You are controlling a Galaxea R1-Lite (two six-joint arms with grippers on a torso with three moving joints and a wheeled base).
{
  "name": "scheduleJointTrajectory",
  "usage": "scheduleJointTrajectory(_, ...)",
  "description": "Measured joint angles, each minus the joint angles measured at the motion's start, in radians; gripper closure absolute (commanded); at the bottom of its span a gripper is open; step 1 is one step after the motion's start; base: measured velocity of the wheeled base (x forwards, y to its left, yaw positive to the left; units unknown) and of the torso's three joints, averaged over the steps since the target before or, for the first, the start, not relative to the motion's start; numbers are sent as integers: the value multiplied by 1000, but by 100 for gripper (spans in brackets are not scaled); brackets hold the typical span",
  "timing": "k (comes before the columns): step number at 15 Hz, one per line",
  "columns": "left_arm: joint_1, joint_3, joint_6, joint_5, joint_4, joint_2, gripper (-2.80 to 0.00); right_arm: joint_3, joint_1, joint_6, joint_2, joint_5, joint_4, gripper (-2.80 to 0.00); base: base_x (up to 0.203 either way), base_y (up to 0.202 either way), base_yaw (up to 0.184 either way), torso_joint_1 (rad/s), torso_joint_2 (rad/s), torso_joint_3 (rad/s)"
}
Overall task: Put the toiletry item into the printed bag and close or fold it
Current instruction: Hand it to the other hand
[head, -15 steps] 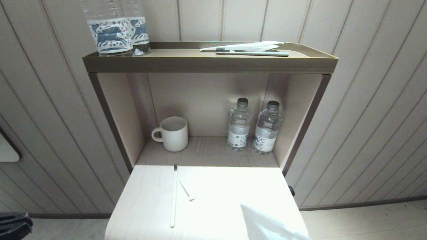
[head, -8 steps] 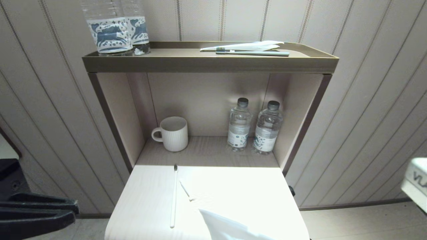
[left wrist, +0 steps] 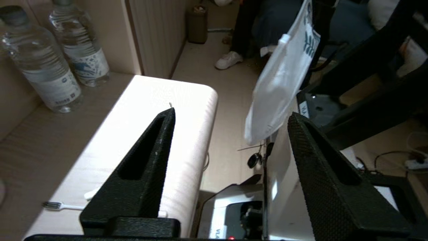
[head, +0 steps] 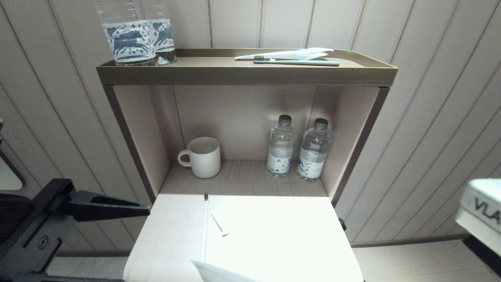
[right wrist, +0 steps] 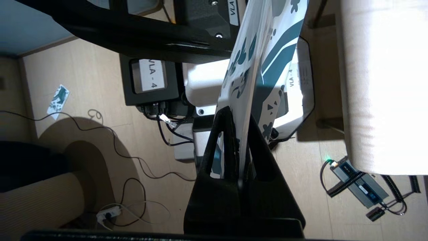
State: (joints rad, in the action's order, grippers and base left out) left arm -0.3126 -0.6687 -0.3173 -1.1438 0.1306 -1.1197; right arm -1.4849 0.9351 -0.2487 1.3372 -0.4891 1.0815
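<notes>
The white toothbrush lies lengthwise on the left part of the white table, bristles toward the shelf; its head also shows in the left wrist view. My right gripper is shut on the printed bag, in front of the table's front edge. Only a white corner of the bag pokes up in the head view. My left gripper is open and empty, just left of the table, with the hanging bag ahead of it.
A short white sliver lies beside the toothbrush. In the shelf niche stand a white mug and two small water bottles. The top shelf holds a grey-green toothbrush, a plain wrapper and large bottles.
My left arm has swung right toward the table's left edge. The bag's corner has slid left along the front edge and sunk lower in the head view.
</notes>
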Motion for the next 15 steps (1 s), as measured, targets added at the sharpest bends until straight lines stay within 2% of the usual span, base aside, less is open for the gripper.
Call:
scheduleJointTrajectory(2, -14, -23, -37, 2, -10, -41, -280, -9, 8, -4, 18, -9, -6, 0, 0, 0, 0, 0, 0, 0)
scheduleJointTrajectory(5, -75, -29, -59, 3, -13, -79, -280, -21, 20, -12, 58, -21, -56, 0, 0, 0, 0, 0, 0, 0)
scheduleJointTrajectory(8, -102, -28, -120, 3, -27, -126, -280, -42, 45, -15, 85, -22, -64, 0, 0, 0, 0, 0, 0, 0)
scheduleJointTrajectory(15, -191, -46, -131, 42, -60, -166, -280, -83, 76, -16, 128, -22, -65, 0, 0, 0, 0, 0, 0, 0)
